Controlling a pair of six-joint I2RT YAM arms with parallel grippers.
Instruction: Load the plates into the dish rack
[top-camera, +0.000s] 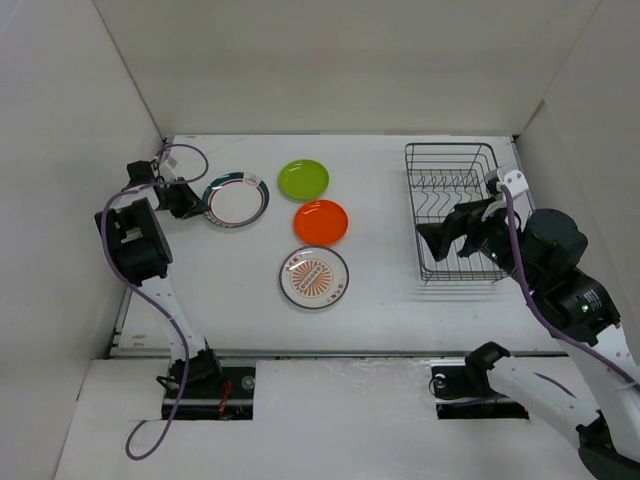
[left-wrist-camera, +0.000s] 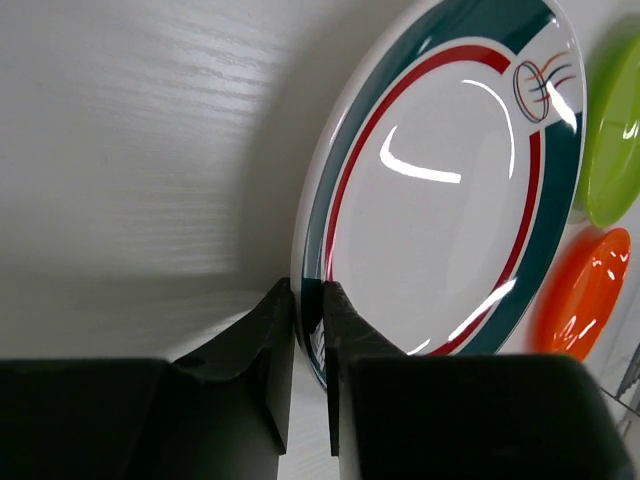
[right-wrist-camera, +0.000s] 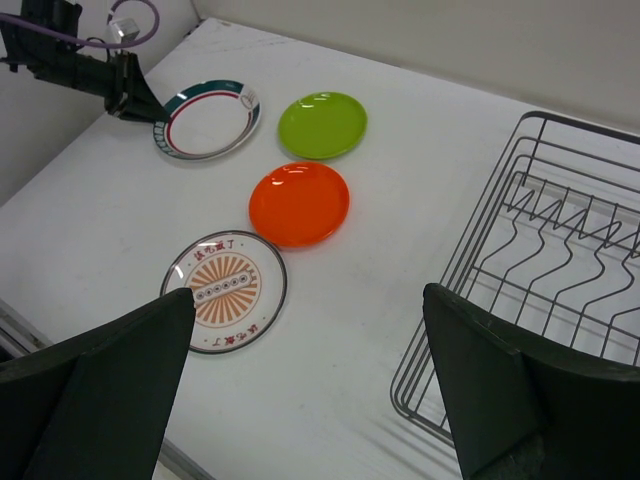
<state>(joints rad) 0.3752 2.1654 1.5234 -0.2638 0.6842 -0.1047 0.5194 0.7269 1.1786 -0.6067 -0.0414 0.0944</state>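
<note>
The white plate with a dark teal rim (top-camera: 236, 201) (left-wrist-camera: 440, 190) (right-wrist-camera: 208, 120) lies at the table's far left. My left gripper (top-camera: 196, 203) (left-wrist-camera: 310, 300) is shut on its left rim, one finger above and one below. A lime green plate (top-camera: 303, 179) (right-wrist-camera: 322, 125), an orange plate (top-camera: 321, 222) (right-wrist-camera: 299, 203) and a white plate with an orange pattern (top-camera: 314, 277) (right-wrist-camera: 224, 290) lie in the middle. The dish rack (top-camera: 452, 212) (right-wrist-camera: 560, 290) stands at the right with no plates in it. Open and holding nothing, my right gripper (top-camera: 448, 238) (right-wrist-camera: 310, 330) hangs over the rack's left edge.
White walls close in the table on the left, back and right. The left arm's purple cable (top-camera: 180, 158) loops near the far left corner. The table's front edge (top-camera: 330, 352) runs just before the arm bases.
</note>
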